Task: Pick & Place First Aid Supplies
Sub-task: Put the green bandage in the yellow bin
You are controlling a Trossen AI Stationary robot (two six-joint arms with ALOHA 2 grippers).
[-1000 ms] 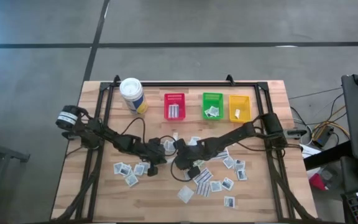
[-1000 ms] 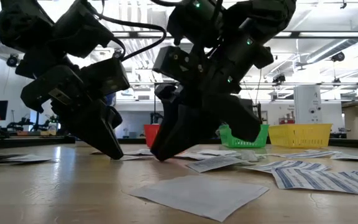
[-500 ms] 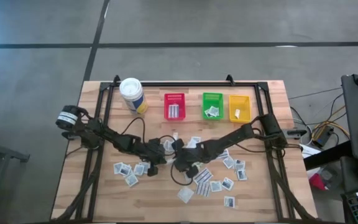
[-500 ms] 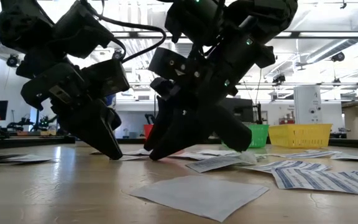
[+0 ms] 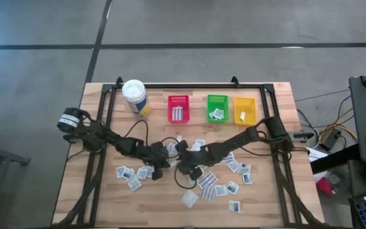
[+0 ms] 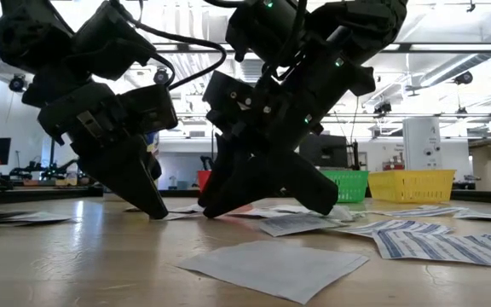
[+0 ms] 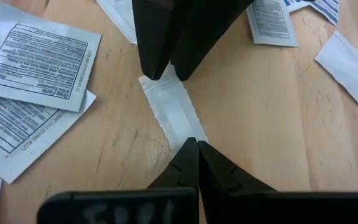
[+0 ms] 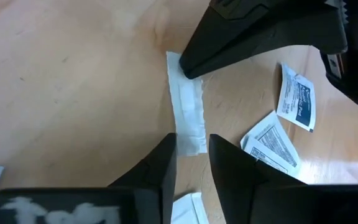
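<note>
A narrow white packet (image 7: 169, 112) lies flat between the closed left end effector (image 7: 191, 152) and the slightly parted right end effector (image 8: 190, 152).

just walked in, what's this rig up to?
Both arms are down at the middle of the table, working one narrow white packet among the scattered first aid packets. The left gripper is shut, its tips pressed on one end of that strip. The right gripper is open, its fingers straddling the other end. The packet lies flat on the wood, not lifted. At the far edge, the red bin and green bin already hold a few packets each, the yellow bin just one.
</note>
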